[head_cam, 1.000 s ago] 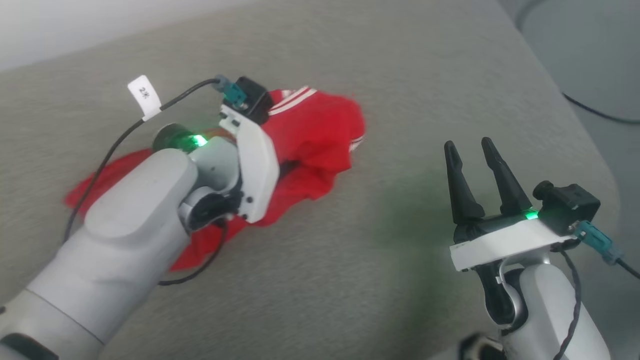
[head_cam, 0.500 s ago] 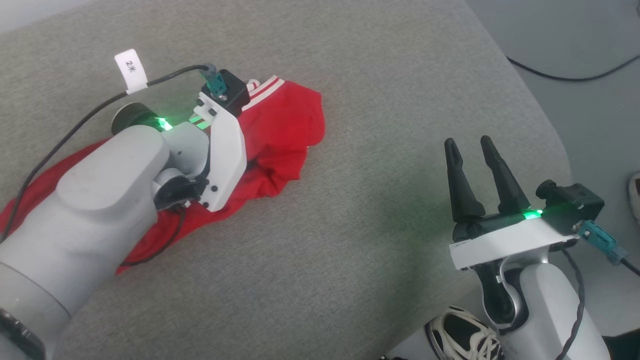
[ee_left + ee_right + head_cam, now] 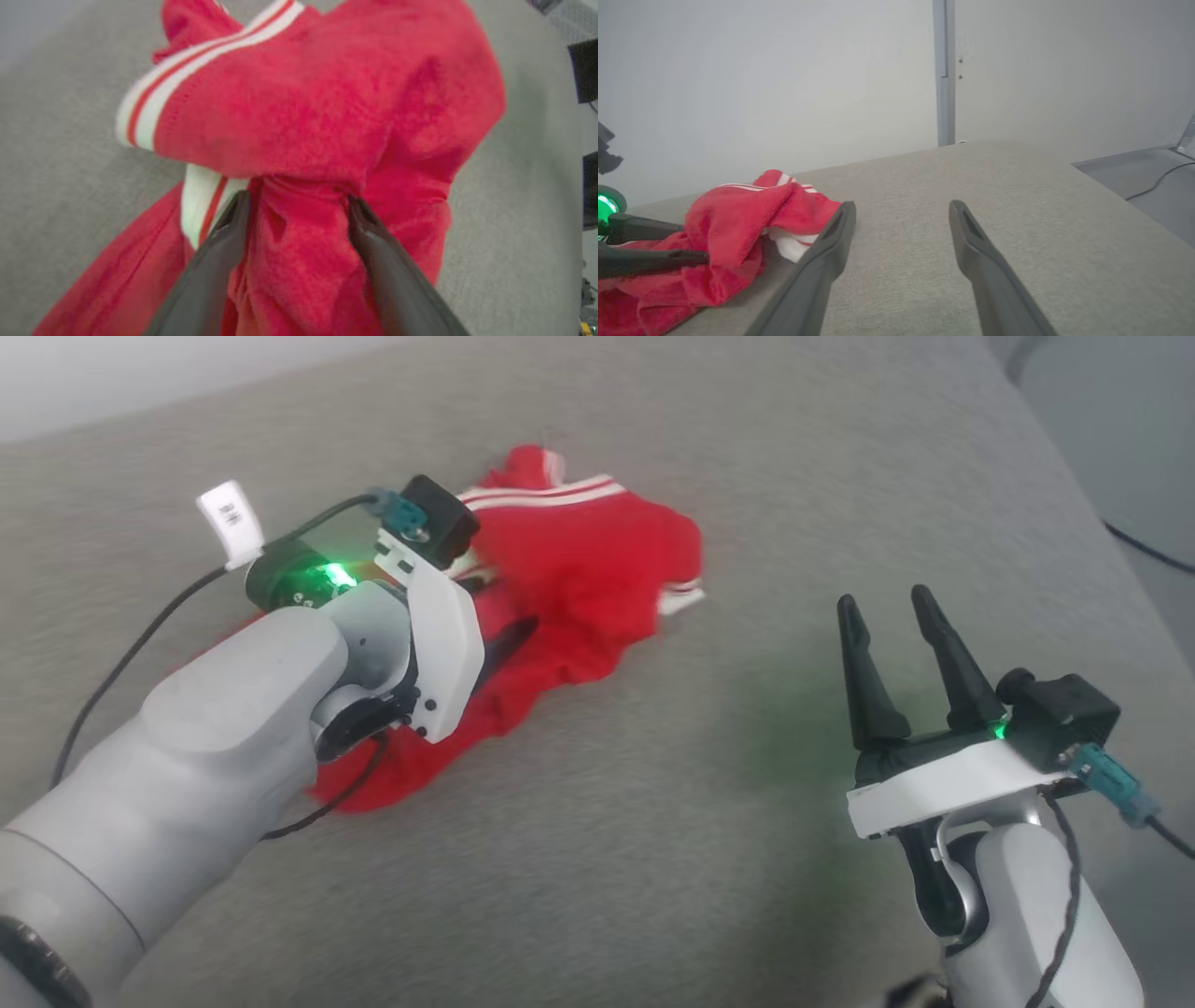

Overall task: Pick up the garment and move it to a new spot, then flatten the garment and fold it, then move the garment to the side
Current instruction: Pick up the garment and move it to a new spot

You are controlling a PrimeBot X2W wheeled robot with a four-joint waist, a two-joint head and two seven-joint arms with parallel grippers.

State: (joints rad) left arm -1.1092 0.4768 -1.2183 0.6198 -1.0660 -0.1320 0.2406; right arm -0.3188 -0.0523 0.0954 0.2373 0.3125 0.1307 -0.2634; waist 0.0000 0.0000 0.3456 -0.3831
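Grey woven fabric (image 3: 653,821) forms the broad padded surface that spans the head view from edge to edge.

Left forearm (image 3: 215,756): pale and bulky, it enters from the lower left of the head view and reaches toward centre-left, with its wrist lying over the garment (image 3: 579,560).

Garment: a crumpled bright red shirt with white stripe trim, heaped on the surface at upper centre-left of the head view. A flatter part trails down and left beneath the forearm. One striped white edge shows along its top and another at its right side. In the right wrist view it lies at the lower left of the frame.

Right gripper (image 3: 882,602): at the lower right of the head view, well apart from the garment, with its fingers pointing up the frame. They are spread wide over bare surface.

Left gripper (image 3: 296,203): in the left wrist view its two dark fingers stand wide apart, with a loose bunched fold of red cloth lying between them.

Black cable (image 3: 121,663): it curves from the left edge of the head view to the left wrist.

White tag (image 3: 229,518): it is fixed on the cable at the upper left.

Green light (image 3: 331,577): it glows on the left wrist, just beside the tag.
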